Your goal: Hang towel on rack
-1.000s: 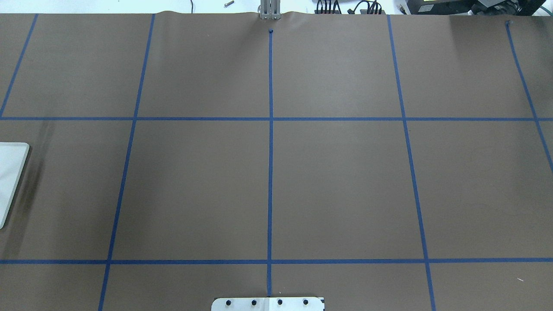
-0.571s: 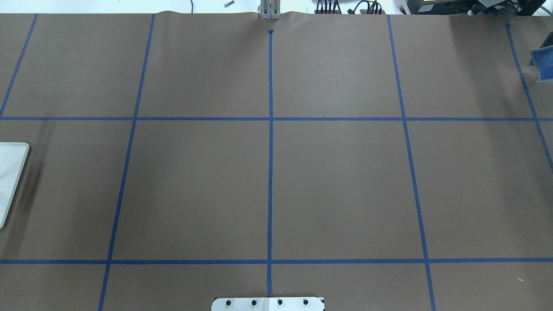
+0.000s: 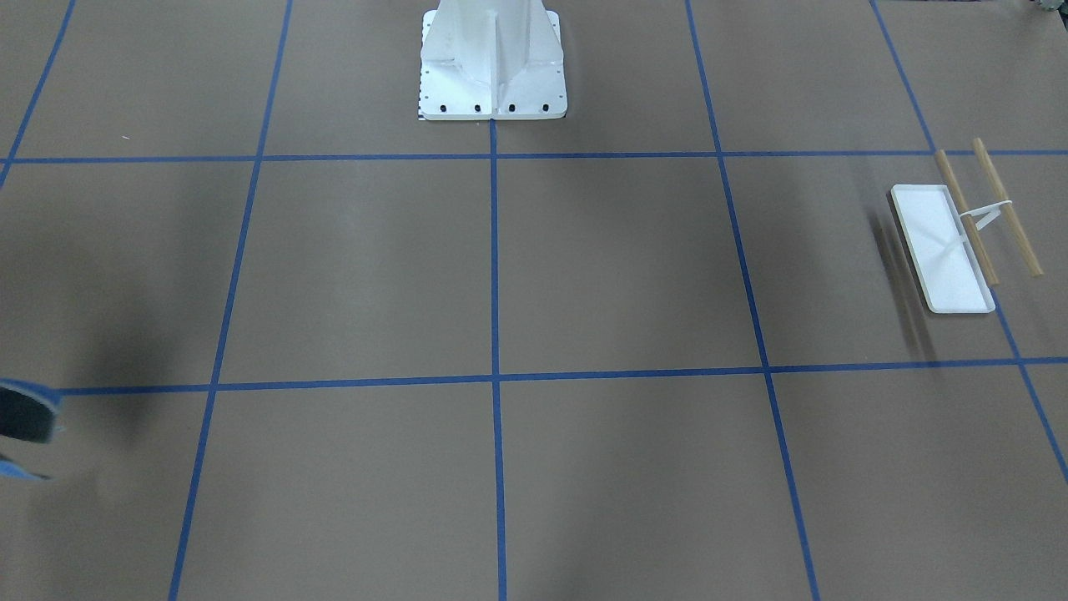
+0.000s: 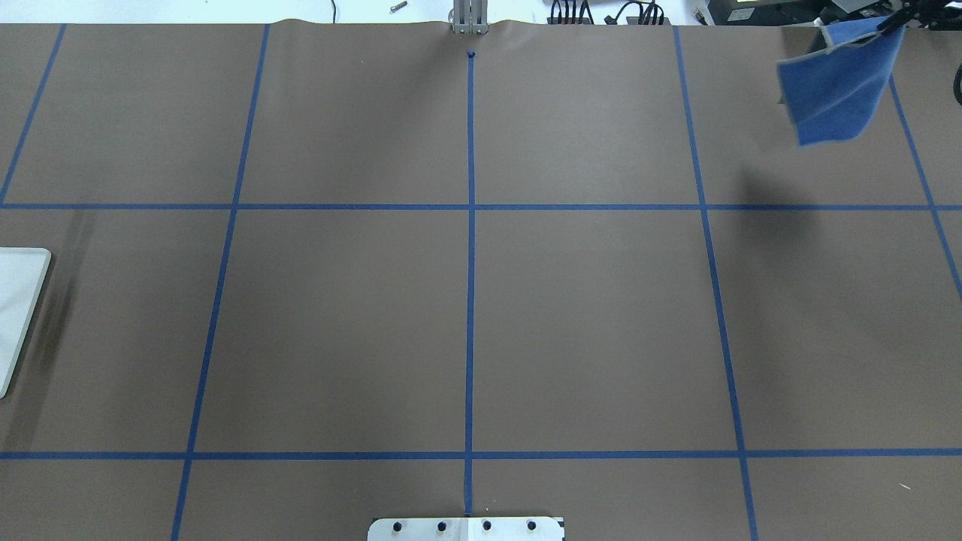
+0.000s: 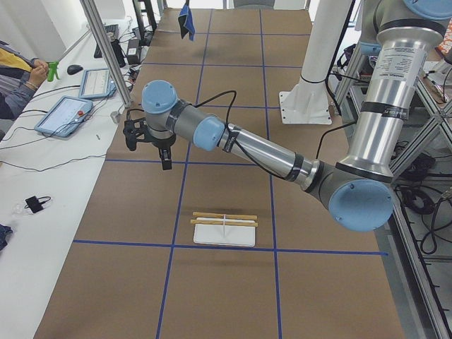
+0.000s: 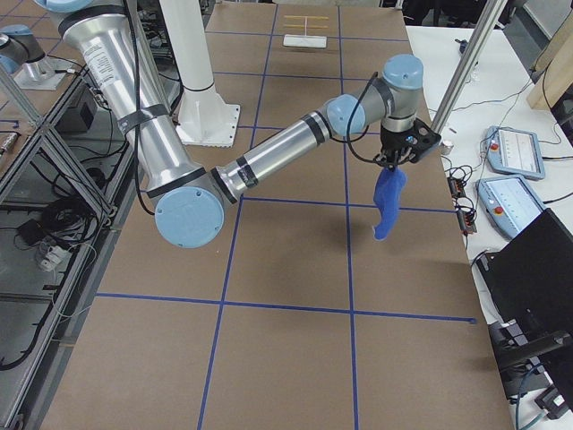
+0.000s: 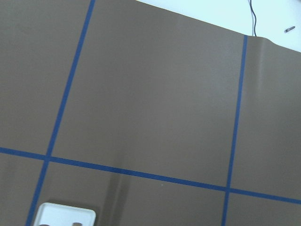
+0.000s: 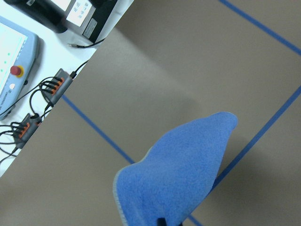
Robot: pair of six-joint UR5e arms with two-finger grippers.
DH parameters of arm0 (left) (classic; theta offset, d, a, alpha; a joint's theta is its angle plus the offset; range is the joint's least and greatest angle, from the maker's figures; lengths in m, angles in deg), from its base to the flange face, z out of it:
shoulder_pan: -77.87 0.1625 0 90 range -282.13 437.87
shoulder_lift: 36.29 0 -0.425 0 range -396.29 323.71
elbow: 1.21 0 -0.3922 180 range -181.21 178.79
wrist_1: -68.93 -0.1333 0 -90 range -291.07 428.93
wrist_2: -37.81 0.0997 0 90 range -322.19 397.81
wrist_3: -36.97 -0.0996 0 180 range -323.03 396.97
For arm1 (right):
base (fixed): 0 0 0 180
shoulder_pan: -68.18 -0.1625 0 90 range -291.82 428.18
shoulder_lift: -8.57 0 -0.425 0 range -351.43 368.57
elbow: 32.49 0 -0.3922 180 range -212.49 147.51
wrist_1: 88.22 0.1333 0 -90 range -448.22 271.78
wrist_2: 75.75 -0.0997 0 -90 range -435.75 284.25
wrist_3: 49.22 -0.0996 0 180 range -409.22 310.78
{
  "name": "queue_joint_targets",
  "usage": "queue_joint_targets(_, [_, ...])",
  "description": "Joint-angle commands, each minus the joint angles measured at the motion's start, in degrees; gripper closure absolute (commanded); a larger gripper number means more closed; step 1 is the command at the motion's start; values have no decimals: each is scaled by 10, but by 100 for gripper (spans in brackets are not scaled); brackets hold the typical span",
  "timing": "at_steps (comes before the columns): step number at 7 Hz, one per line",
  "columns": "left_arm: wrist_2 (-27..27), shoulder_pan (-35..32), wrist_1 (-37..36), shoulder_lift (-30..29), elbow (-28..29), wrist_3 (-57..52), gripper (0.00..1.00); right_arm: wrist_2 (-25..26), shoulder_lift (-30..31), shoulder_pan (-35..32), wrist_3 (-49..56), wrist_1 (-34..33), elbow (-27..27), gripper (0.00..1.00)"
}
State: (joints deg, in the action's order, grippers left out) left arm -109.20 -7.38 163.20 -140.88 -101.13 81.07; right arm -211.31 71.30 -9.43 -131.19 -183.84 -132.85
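The towel (image 4: 834, 83) is bright blue with a pale edge and hangs in the air over the table's far right. It also shows in the exterior right view (image 6: 388, 202), the right wrist view (image 8: 178, 174) and at the front view's left edge (image 3: 25, 417). My right gripper (image 6: 398, 159) is shut on its top corner. The rack (image 3: 943, 250) has a white tray base and two wooden dowels (image 3: 964, 217), and stands at the table's left end (image 5: 224, 224). My left gripper (image 5: 159, 145) hovers beyond the rack; it is open.
The white bolted pedestal (image 3: 492, 58) stands at the robot's edge in the middle. Tablets and cables (image 6: 515, 148) lie on the white bench past the far edge. A metal pole (image 6: 466, 63) rises beside my right gripper. Blue tape lines grid the brown table.
The towel has come into the overhead view from the right edge and moved left and farther in, hanging at the top right. Its shadow now falls on the table.
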Motion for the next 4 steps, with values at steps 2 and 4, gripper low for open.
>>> queue_joint_targets(2, [-94,43,34,-63,25,192,2,-47,-80,64,-114,-4,-59,100])
queue_joint_targets(4, [-94,90,131,-82,34,266,2,-4,-142,117,-201,-3,-58,100])
